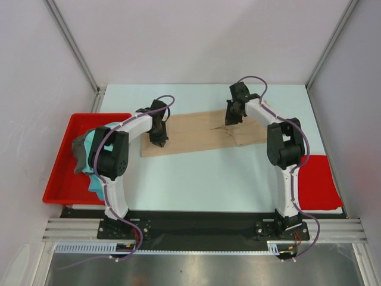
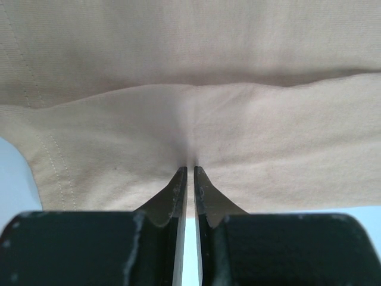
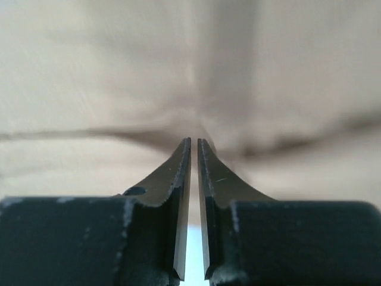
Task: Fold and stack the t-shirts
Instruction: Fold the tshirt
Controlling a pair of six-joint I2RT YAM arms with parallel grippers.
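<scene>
Left pincer (image 2: 190, 171) on tan t-shirt (image 2: 250, 137); overhead, teal t-shirt (image 1: 94, 182)

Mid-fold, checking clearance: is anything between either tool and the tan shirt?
Nothing visible. The left tool and right tool both touch the tan shirt directly; the teal shirt and grey shirt lie apart in the tray.

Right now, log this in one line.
left gripper: pinching tan shirt | right gripper: same shirt | teal shirt, grey shirt: red tray

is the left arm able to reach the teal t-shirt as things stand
Probably not yet: its end effector is shut on the tan t-shirt; the teal t-shirt lies back by its elbow.
</scene>
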